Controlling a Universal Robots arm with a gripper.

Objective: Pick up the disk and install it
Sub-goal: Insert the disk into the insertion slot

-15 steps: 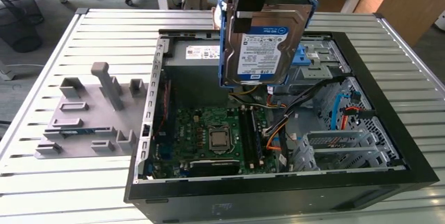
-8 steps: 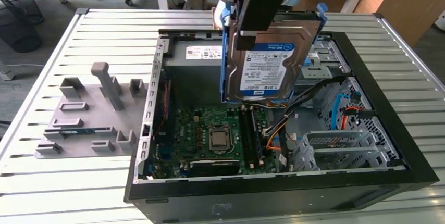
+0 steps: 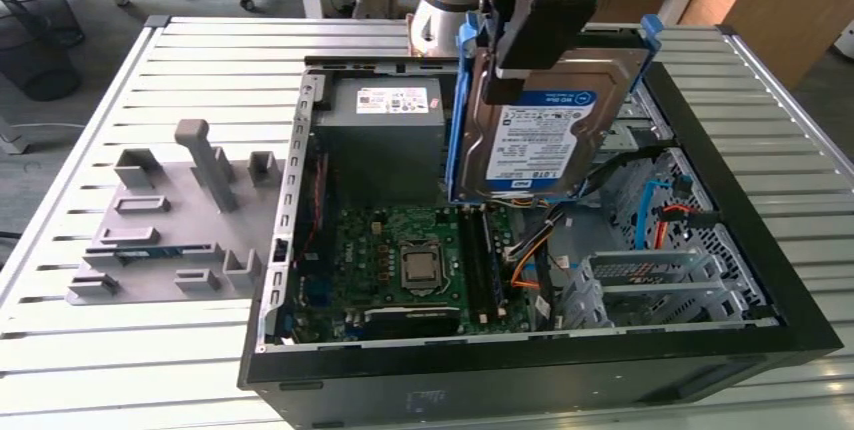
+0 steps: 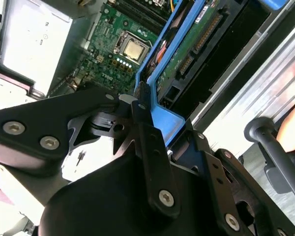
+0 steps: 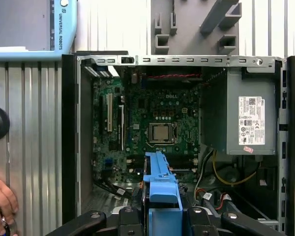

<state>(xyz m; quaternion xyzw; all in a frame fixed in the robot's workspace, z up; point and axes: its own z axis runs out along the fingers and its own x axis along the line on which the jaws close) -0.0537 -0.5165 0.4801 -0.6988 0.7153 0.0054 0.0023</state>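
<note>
The disk (image 3: 547, 135), silver with a blue-and-white label and a blue plastic frame, hangs upright over the open computer case (image 3: 747, 250), above its right-hand half in the exterior view. My gripper (image 3: 514, 70) is shut on the disk's upper end, its black body covering the top of the label. In the second wrist view a black finger (image 4: 146, 132) presses on the blue frame (image 4: 164, 120), and the disk's green circuit board (image 4: 196, 44) shows beyond it. The first wrist view has the frame edge (image 5: 161, 182) standing above the motherboard (image 5: 157, 128).
Inside the case lie the grey power supply (image 3: 387, 115), the motherboard (image 3: 414, 260) and a metal drive cage (image 3: 667, 280) with cables. A grey plastic fixture (image 3: 174, 220) sits on the slatted table at the exterior view's left. A person's hand (image 5: 0, 204) rests beside the case.
</note>
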